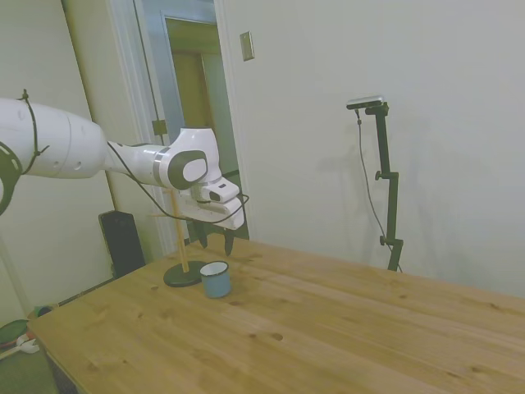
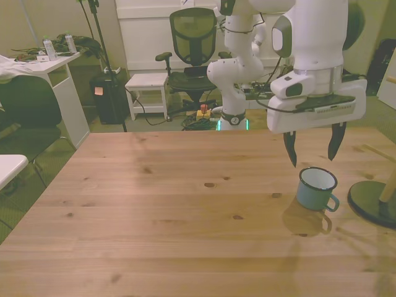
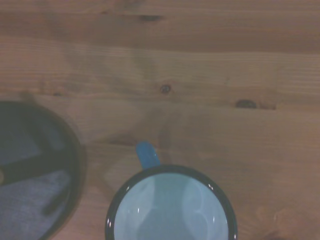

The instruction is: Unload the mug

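On the front view's left, your wooden table [image 2: 154, 204] lies bare; moving right, the white two-finger gripper [image 2: 311, 146] hangs wide open and empty just above the small light-blue enamel mug [image 2: 316, 189], upright beside the peg stand's dark round base [image 2: 371, 204]. It likely handles light, rigid and slick; pinch across the rim.

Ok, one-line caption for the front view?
Open hand above upright light-blue enamel mug on wooden table.
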You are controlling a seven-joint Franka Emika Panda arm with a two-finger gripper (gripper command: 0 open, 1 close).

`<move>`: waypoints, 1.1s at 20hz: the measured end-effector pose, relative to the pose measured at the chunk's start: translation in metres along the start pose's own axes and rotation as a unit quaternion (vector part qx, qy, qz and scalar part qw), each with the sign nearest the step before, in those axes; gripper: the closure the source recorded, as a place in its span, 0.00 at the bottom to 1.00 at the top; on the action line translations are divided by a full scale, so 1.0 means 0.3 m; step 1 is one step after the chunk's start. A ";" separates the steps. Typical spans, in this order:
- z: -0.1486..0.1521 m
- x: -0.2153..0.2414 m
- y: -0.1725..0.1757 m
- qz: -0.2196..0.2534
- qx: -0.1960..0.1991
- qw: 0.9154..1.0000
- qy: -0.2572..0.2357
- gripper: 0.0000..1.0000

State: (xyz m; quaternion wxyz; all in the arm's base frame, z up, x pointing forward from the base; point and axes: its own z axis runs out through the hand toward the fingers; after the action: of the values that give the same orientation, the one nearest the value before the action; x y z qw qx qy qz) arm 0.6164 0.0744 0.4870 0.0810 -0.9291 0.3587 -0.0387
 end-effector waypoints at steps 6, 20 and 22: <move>0.009 -0.091 0.073 -0.035 0.003 0.999 0.006 0.00; 0.026 -0.330 0.267 -0.159 0.002 0.987 0.009 0.00; 0.026 -0.349 0.286 -0.171 0.003 0.985 0.011 0.00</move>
State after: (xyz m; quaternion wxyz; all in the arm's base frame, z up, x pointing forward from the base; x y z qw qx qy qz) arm 0.4832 0.0830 0.4626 0.0724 -0.9760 0.1953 -0.0637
